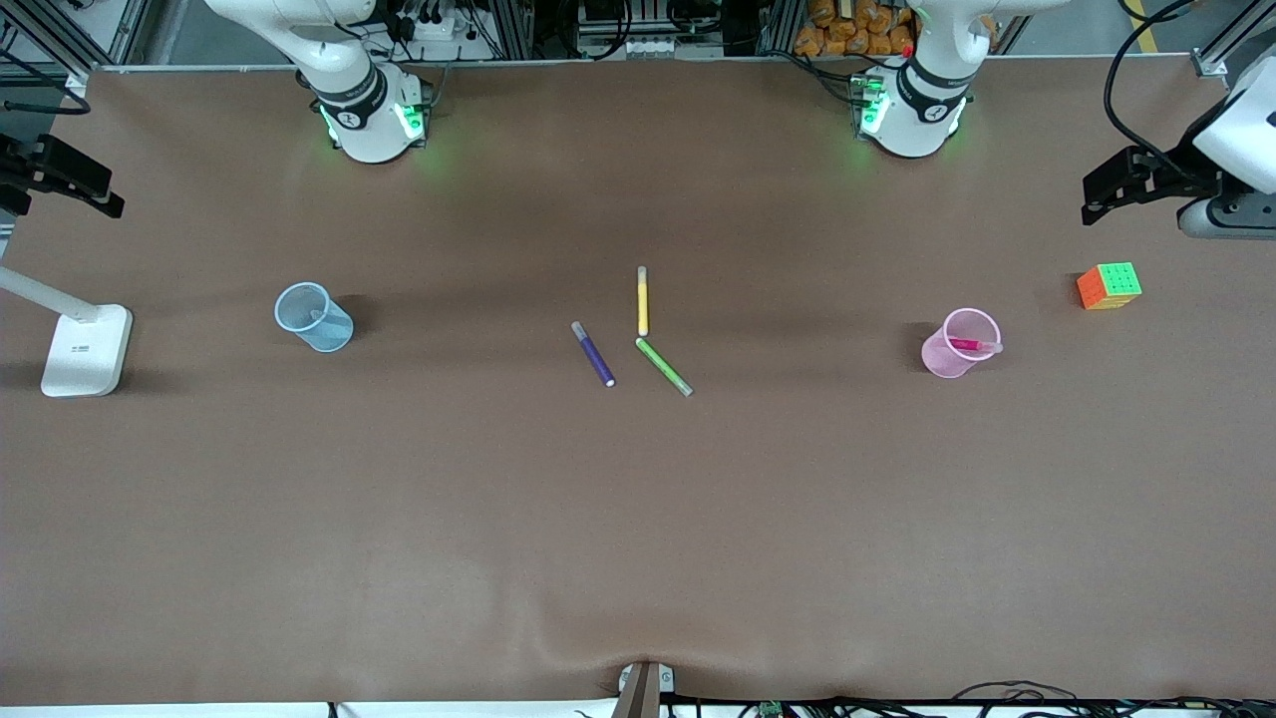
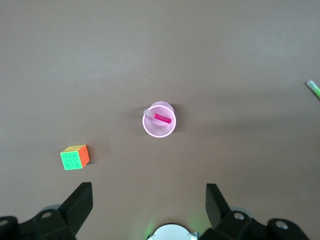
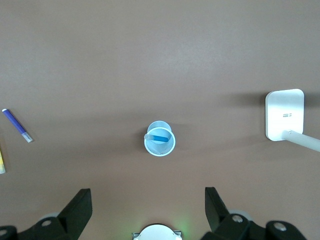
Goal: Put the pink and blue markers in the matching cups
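Brown worktop (image 1: pixel 638 519): blue cup (image 1: pixel 314 317) toward the right arm's end, pink cup (image 1: pixel 959 342) toward the left arm's.

Left wrist view: left end effector (image 2: pixel 149 200) wide, empty, over pink cup holding pink marker (image 2: pixel 161 118).

Right wrist view: right end effector (image 3: pixel 148 200) wide, empty, over blue cup holding blue marker (image 3: pixel 159 137).

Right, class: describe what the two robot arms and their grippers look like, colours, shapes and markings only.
Both arms are glossy white with rounded bases, each ringed by a black band and glowing green lights: the right arm and the left arm. The left gripper and right gripper have matte black, wedge-shaped fingers on black housings with round silver fasteners. Black cables trail near the bases.
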Robot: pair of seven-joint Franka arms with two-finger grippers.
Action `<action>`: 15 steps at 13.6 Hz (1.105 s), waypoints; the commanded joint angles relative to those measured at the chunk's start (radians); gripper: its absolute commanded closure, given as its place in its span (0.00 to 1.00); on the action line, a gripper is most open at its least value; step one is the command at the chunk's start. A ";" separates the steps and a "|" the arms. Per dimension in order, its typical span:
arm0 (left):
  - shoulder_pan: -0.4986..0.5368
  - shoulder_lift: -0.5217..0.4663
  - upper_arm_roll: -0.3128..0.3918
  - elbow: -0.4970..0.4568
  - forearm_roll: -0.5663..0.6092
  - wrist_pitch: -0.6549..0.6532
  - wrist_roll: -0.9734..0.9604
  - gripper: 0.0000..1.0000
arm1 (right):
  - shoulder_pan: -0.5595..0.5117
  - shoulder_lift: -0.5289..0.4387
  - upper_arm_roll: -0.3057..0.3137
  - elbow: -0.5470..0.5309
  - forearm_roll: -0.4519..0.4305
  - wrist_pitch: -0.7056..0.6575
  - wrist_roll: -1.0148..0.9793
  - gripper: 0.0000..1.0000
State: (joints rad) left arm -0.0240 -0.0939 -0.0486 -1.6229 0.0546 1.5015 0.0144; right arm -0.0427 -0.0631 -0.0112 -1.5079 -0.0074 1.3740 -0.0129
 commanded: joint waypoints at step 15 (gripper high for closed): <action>0.001 0.003 0.001 0.078 -0.047 -0.089 -0.105 0.00 | -0.008 -0.007 0.011 -0.008 0.018 0.008 -0.027 0.00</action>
State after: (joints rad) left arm -0.0235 -0.1030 -0.0454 -1.5679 0.0049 1.4336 -0.0798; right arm -0.0426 -0.0631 -0.0064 -1.5092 -0.0049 1.3754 -0.0279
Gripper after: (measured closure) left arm 0.000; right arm 0.000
